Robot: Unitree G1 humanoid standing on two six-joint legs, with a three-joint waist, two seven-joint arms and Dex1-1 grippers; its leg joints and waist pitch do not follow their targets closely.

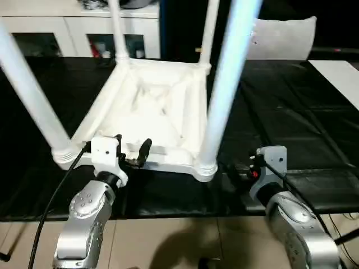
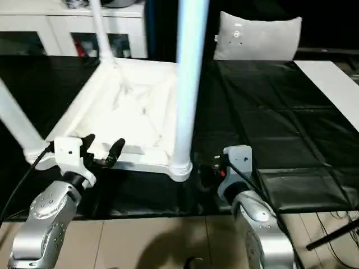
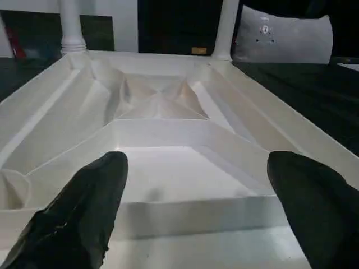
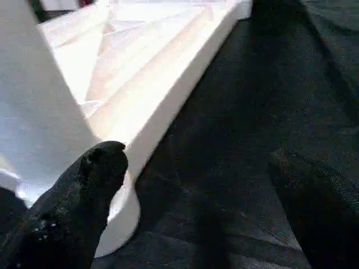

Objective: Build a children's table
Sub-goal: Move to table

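1. The children's table (image 1: 151,106) lies upside down on the black-covered work table (image 1: 280,112), ribbed underside facing up, with all four white legs (image 1: 224,89) standing in its corner sockets.
2. Its near edge sits close to the work table's front edge, the near corners just inside that edge; a broad bare stretch of black cover lies on the robot's right side.
3. A grey cushion (image 2: 258,36) stands at the far side, and white cabinets (image 1: 73,33) are behind the children's table.
4. The left gripper (image 1: 130,150) hovers at the near rim between the two front legs, fingers (image 3: 84,213) spread wide, holding nothing.
5. The right gripper (image 4: 196,213) sits just beside the near right leg's socket, over bare cover, likewise spread wide and empty.
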